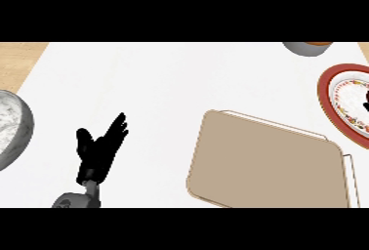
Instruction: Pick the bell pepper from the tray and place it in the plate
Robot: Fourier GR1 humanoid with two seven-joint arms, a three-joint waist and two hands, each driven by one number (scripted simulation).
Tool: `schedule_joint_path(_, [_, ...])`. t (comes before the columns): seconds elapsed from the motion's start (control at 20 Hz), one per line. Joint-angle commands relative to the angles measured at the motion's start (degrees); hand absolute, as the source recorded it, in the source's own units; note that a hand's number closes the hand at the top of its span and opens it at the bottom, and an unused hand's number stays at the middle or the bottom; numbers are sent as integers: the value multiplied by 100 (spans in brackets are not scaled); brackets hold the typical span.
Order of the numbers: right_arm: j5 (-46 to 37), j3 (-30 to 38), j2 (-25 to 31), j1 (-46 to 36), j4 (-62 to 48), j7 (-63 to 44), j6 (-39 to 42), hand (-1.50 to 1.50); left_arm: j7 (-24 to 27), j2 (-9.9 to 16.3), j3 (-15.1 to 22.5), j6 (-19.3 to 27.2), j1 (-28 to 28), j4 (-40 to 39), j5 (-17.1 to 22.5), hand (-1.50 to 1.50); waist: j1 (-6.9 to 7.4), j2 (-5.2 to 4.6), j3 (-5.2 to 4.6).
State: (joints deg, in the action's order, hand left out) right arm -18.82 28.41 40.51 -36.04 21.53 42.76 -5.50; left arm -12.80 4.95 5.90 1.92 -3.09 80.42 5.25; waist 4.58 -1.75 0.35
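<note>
Fingers (pixel 115 128) on the left hand (pixel 97 149) were straight and spread, pointing up, and they held nothing. That hand rested open on the left side of the white worktop (pixel 144 78), well away from the job. To its left sat a grey bowl (pixel 10 127) at the edge. To its right lay the tan tray (pixel 267 166), and no bell pepper showed on it. Past the tray, at the far right, was the plate (pixel 338 107) with its red rim. A small dark shape (pixel 367 101) showed over the plate at the very edge; it may have been part of the right hand, but I could not tell, and no bell pepper could be seen there either. My guess was that the pepper was being put down on the plate. Next would come letting go gently, so the pepper stayed on the plate.
</note>
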Motion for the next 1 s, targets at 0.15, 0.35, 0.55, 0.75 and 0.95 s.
schedule_joint_path(0.15, [-804, -692, 204, -249, -786, -289, 303, -150, -38, -90, 127, -19, -187, -117, -81, 0, 121, -86, 22])
schedule_joint_path(0.35, [-606, -523, 38, -408, -966, 68, 671, -150, 148, -55, 42, -32, -49, -172, -53, 0, 117, -83, 33])
schedule_joint_path(0.55, [-174, -115, -72, -569, -1058, 454, 1027, -150, 84, -44, -22, -6, -54, -45, 1, 0, 59, -48, 36])
schedule_joint_path(0.75, [341, 393, 297, -658, -1237, 526, 1769, -150, 42, -90, 30, 66, 39, -42, -58, 0, -39, -28, 34])
schedule_joint_path(0.95, [500, 576, 499, -618, -1429, 356, 2062, -150, -106, -44, -77, 72, -192, -42, -1, 0, -50, -55, 35])
